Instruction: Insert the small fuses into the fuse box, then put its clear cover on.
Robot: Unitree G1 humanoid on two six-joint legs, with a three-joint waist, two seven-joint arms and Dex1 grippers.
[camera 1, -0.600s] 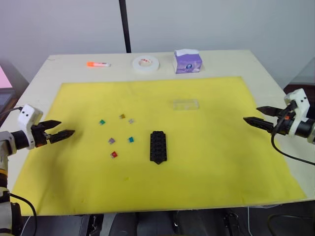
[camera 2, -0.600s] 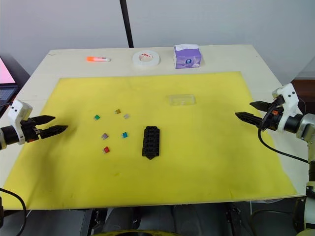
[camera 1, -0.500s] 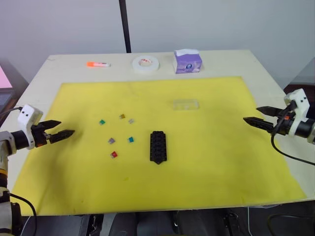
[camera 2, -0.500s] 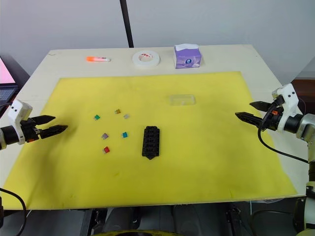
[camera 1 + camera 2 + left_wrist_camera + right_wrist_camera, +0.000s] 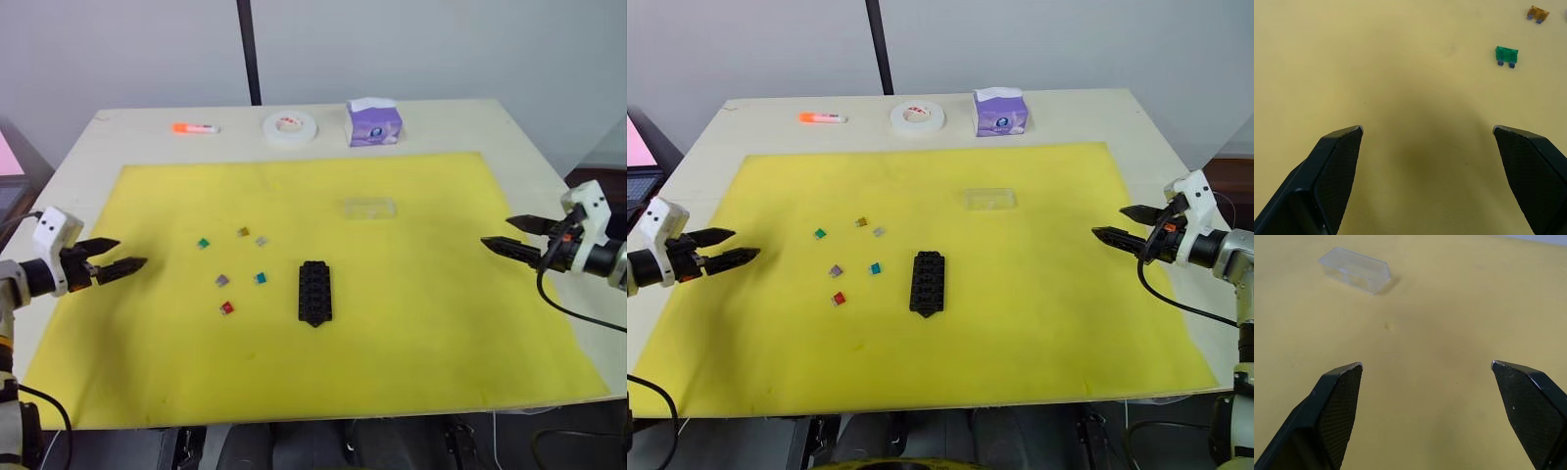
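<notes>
The black fuse box [image 5: 314,292] lies on the yellow mat [image 5: 411,323] near its middle, slots up. To its left the small fuses are scattered: green [image 5: 204,243], amber [image 5: 243,232], grey [image 5: 262,241], purple [image 5: 222,280], teal [image 5: 261,278] and red [image 5: 227,307]. The clear cover [image 5: 369,208] rests farther back, right of centre. My left gripper [image 5: 130,253] hovers open over the mat's left edge, well short of the green fuse [image 5: 1507,55]. My right gripper [image 5: 495,231] is open at the mat's right side, pointing toward the cover [image 5: 1355,270]. Both are empty.
Along the table's far edge sit an orange marker [image 5: 195,127], a white tape roll [image 5: 291,126] and a purple tissue box [image 5: 373,121]. A black pole [image 5: 247,49] rises behind the table.
My right gripper has edged slightly inward over the mat. The left gripper and all the objects stay where they were.
</notes>
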